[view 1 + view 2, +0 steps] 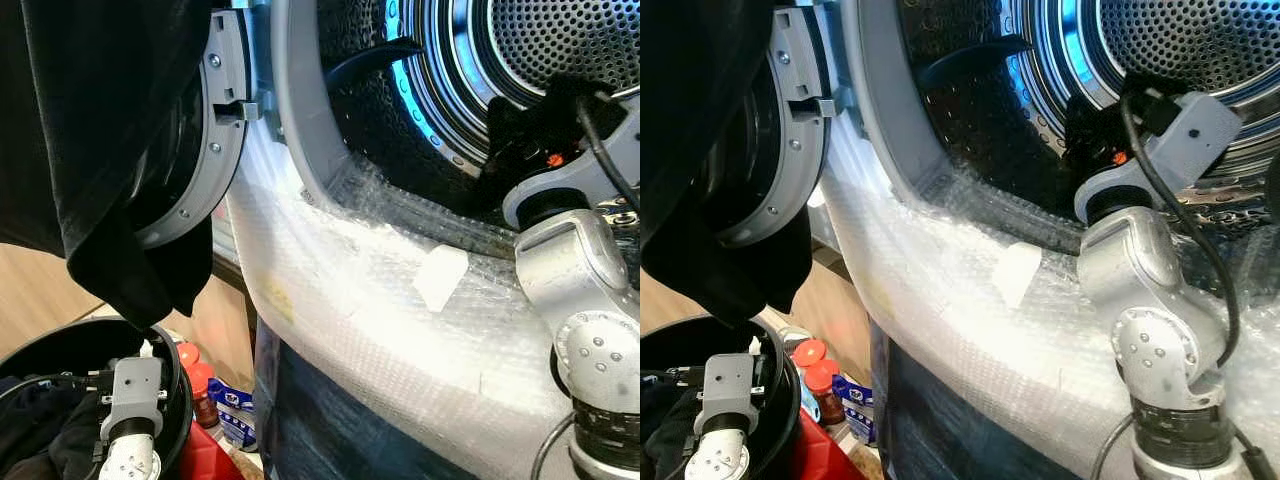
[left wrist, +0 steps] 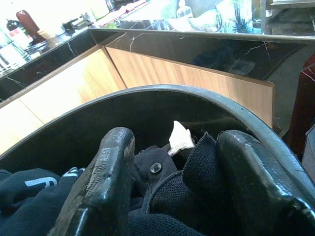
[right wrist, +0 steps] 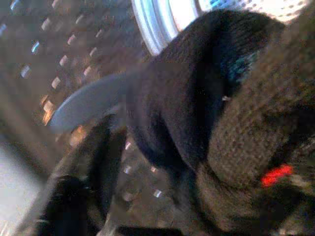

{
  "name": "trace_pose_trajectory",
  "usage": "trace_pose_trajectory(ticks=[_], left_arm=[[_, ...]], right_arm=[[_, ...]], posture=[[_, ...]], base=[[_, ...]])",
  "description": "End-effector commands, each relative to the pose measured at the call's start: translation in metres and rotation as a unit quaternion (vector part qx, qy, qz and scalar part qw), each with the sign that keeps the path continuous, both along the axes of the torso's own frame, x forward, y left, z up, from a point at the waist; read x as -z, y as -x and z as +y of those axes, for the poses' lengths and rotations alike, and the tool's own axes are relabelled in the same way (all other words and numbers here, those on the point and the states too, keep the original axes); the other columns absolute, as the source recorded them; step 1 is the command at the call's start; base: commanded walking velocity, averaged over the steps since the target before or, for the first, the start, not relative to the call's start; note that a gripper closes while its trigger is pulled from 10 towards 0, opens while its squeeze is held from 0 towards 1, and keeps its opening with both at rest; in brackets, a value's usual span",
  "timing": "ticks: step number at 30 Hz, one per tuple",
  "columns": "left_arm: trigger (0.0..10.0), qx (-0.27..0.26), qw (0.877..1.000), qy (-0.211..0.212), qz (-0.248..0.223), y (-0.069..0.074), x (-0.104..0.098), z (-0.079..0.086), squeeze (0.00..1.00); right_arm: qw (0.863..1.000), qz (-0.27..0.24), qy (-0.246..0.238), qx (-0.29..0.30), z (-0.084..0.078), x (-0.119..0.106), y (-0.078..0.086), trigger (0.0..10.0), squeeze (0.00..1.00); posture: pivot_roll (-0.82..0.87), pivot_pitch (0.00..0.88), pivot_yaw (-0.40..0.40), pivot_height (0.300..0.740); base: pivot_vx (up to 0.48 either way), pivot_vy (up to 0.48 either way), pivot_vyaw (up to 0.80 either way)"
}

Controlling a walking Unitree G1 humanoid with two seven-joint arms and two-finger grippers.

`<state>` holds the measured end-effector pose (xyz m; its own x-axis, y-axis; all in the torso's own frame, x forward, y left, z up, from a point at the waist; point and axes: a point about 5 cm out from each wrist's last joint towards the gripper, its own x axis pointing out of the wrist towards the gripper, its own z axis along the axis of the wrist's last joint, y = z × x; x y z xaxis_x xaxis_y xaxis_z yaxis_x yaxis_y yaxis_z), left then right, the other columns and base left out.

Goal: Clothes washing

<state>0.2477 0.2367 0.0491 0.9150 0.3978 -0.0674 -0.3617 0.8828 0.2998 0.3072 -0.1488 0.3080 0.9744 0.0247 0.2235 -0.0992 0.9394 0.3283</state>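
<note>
We are mid-loading: our right claw (image 3: pixel 162 162), inside the washing machine drum (image 1: pixel 560 40), holds a dark knitted garment (image 3: pixel 197 108). Our left claw (image 2: pixel 172 187) is spread wide over dark clothes (image 2: pixel 162 191) in the black laundry basket (image 2: pixel 147 98) below the drum; next, release inside.

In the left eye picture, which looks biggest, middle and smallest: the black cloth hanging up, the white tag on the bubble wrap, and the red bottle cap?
1. Black cloth, biggest, though it hangs nearest the camera.
2. White tag.
3. Red cap, smallest, partly hidden by the basket.
</note>
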Motion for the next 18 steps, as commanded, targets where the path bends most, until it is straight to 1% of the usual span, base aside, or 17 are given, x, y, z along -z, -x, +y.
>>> trace_pose_trajectory(ticks=[1,2,3,5,6,7,9,10,11,12,13,14,15,16,17,18], left_arm=[[10.0,-0.009,0.998,0.014,0.064,0.013,0.024,0.001,0.00],[10.0,-0.008,0.998,0.014,0.063,0.013,0.023,0.001,0.00],[10.0,-0.008,0.998,0.014,0.063,0.013,0.023,0.001,0.00],[10.0,-0.009,0.998,0.014,0.063,0.013,0.023,0.001,0.00],[10.0,-0.009,0.998,0.014,0.063,0.013,0.023,0.001,0.00],[10.0,-0.009,0.998,0.014,0.063,0.013,0.023,0.001,0.00],[10.0,-0.010,0.998,0.014,0.062,0.013,0.023,0.001,0.00],[10.0,-0.010,0.998,0.013,0.061,0.013,0.023,0.001,0.00],[10.0,-0.012,0.998,0.013,0.059,0.013,0.023,0.002,0.00],[10.0,-0.013,0.998,0.013,0.058,0.013,0.022,0.002,0.00],[10.0,-0.013,0.998,0.013,0.058,0.013,0.022,0.002,0.00],[10.0,-0.013,0.998,0.014,0.058,0.013,0.023,0.002,0.00],[10.0,-0.011,0.998,0.014,0.059,0.013,0.023,0.001,0.00],[10.0,-0.011,0.998,0.014,0.059,0.013,0.023,0.001,0.00],[10.0,-0.011,0.998,0.015,0.060,0.013,0.023,0.001,0.00],[10.0,-0.010,0.998,0.015,0.060,0.013,0.023,0.000,0.00]], right_arm=[[0.999,0.029,0.030,-0.028,0.007,0.015,-0.001,10.0,1.00],[0.999,-0.018,0.020,-0.023,0.009,0.001,0.002,10.0,1.00],[0.999,-0.032,0.017,-0.022,0.009,-0.003,0.002,10.0,1.00],[0.995,-0.092,0.023,0.002,0.002,-0.023,0.005,10.0,1.00],[0.994,-0.110,0.016,0.013,-0.002,-0.030,0.006,10.0,0.53],[0.993,-0.117,0.001,0.020,-0.005,-0.033,0.006,10.0,0.00],[0.989,-0.140,-0.045,0.027,-0.012,-0.040,0.009,10.0,0.00],[0.987,-0.148,-0.052,0.034,-0.015,-0.043,0.011,10.0,0.00],[0.983,-0.173,-0.040,0.053,-0.020,-0.047,0.014,10.0,0.00],[0.979,-0.189,-0.014,0.068,-0.022,-0.048,0.016,10.0,0.00],[0.979,-0.192,-0.008,0.070,-0.022,-0.048,0.016,10.0,0.00],[0.982,-0.176,-0.009,0.066,-0.021,-0.041,0.014,10.0,0.00],[0.988,-0.144,-0.010,0.058,-0.019,-0.029,0.010,10.0,0.00],[0.988,-0.144,-0.010,0.058,-0.019,-0.029,0.010,10.0,0.00],[0.993,-0.101,0.015,0.066,-0.018,-0.014,0.005,10.0,0.00],[0.994,-0.079,0.028,0.067,-0.018,-0.007,0.002,10.0,0.00]], posture=[[-0.03,0.028,-0.018,0.740],[-0.03,0.026,-0.017,0.740],[-0.03,0.026,-0.017,0.740],[-0.03,0.027,-0.016,0.740],[-0.03,0.027,-0.017,0.740],[-0.03,0.026,-0.017,0.740],[-0.03,0.026,-0.017,0.740],[-0.03,0.028,-0.018,0.740],[-0.03,0.028,-0.018,0.740],[-0.03,0.030,-0.018,0.740],[-0.03,0.030,-0.018,0.740],[-0.03,0.029,-0.018,0.740],[-0.03,0.029,-0.017,0.740],[-0.03,0.029,-0.017,0.740],[-0.03,0.029,-0.020,0.740],[-0.03,0.029,-0.020,0.740]], base=[[0.000,0.000,0.00],[0.000,0.000,0.00],[0.000,0.000,0.00],[0.000,0.000,0.00],[0.000,0.000,0.00],[0.000,0.000,0.00],[0.000,0.000,0.00],[0.000,0.000,0.00],[0.000,0.000,0.00],[0.000,0.000,0.00],[0.000,0.000,0.00],[0.000,0.000,0.00],[0.000,0.000,0.00],[0.000,0.000,0.00],[0.000,0.000,0.00],[0.000,0.000,0.00]])
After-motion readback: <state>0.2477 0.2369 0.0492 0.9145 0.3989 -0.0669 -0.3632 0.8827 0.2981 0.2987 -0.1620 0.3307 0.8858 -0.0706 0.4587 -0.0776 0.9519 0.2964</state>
